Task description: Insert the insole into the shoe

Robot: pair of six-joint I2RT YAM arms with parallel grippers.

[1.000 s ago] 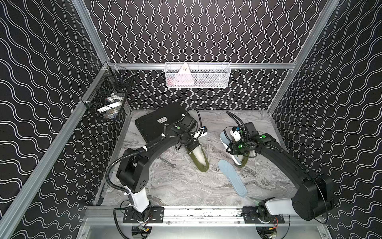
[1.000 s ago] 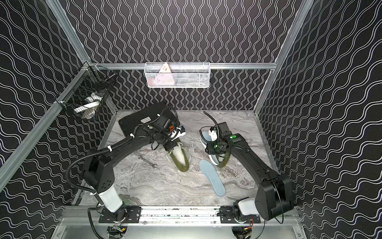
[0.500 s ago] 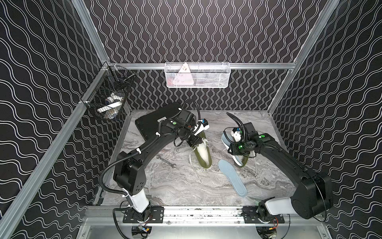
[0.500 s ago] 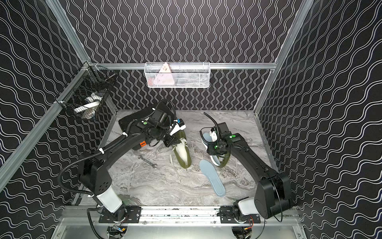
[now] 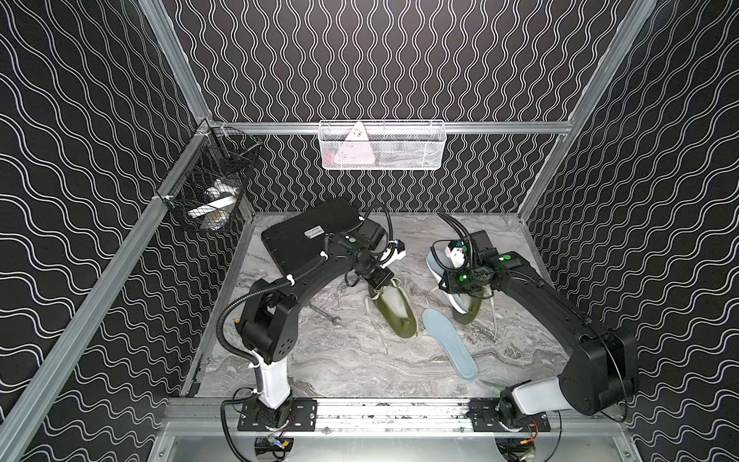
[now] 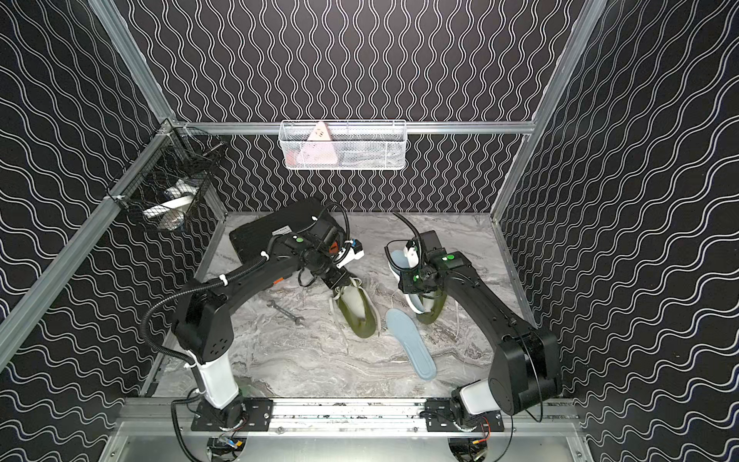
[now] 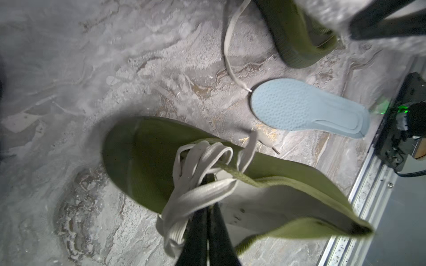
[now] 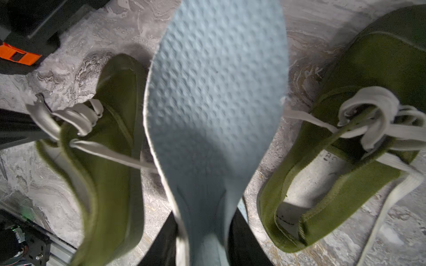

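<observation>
Holding the insole by its heel, your right claw hangs above the tabletop between the two shoes. Your left claw pinches one shoe by its laced tongue. Both shoes look empty, so insertion is not yet done. A spare insole lies nearby.

Nothing is being shown clearly enough to be read in full. A white label is being displayed on the black case left of centre of the frame in both top views, but its print is being rendered too small to be made out. In the right wrist view, dark printed characters are being shown on the pale footbed of one olive shoe, but they are being partly covered by the tongue and blurred beyond reading.
</observation>
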